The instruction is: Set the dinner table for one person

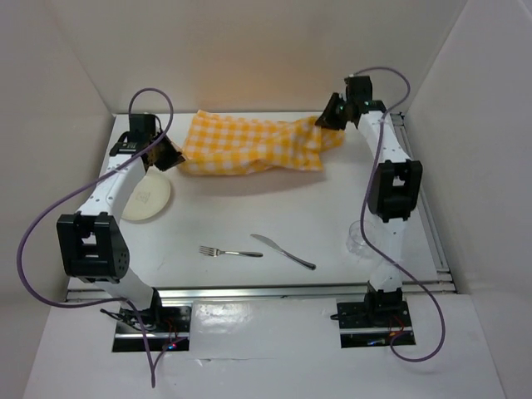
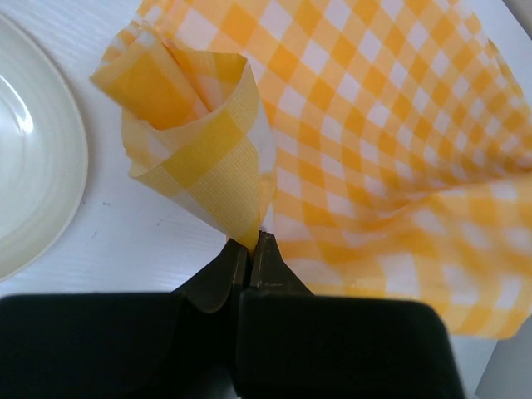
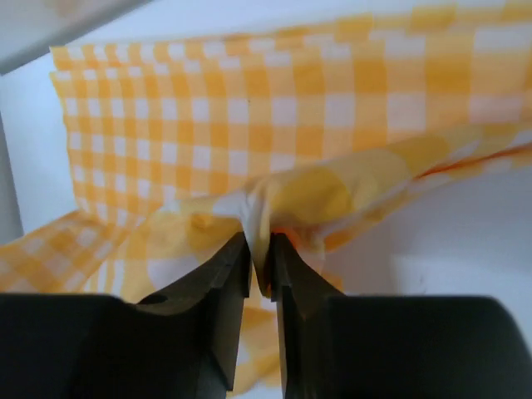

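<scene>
A yellow-and-white checked cloth point(image 1: 249, 145) hangs stretched between my two grippers over the far part of the white dinner table point(image 1: 274, 216). My left gripper point(image 1: 172, 156) is shut on the cloth's left corner point(image 2: 208, 158), which curls up in front of its fingers. My right gripper point(image 1: 331, 113) is shut on the cloth's right corner point(image 3: 283, 199), bunched between its fingers. A cream plate point(image 1: 146, 199) lies at the left and also shows in the left wrist view point(image 2: 33, 158). A fork point(image 1: 229, 251) and a knife point(image 1: 283, 251) lie near the front middle.
A clear glass point(image 1: 359, 239) stands at the right, partly behind my right arm. White walls enclose the table on the left, back and right. A metal rail point(image 1: 266, 291) runs along the near edge.
</scene>
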{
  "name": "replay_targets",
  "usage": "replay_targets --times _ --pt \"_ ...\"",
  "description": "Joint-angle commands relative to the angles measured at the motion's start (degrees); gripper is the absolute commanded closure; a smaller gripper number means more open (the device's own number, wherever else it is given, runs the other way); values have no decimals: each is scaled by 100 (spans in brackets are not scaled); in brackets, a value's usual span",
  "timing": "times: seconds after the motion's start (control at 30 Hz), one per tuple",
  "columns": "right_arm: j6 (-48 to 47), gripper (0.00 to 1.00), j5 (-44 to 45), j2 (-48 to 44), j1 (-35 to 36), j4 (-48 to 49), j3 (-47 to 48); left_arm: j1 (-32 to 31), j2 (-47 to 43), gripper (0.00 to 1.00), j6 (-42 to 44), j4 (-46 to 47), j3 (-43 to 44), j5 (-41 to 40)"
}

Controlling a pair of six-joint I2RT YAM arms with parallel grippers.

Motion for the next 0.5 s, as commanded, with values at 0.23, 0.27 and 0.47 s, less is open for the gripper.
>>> replay_targets --times 0.23,0.27,0.47 --pt "-424 32 1268 -959 47 -719 -98 -188 286 100 144 -35 251 109" --pt "-206 27 1137 -1360 47 -335 -689 -188 287 100 144 -35 251 109" --pt "-63 13 311 -2515 82 784 -2829 -292 339 100 144 18 251 109"
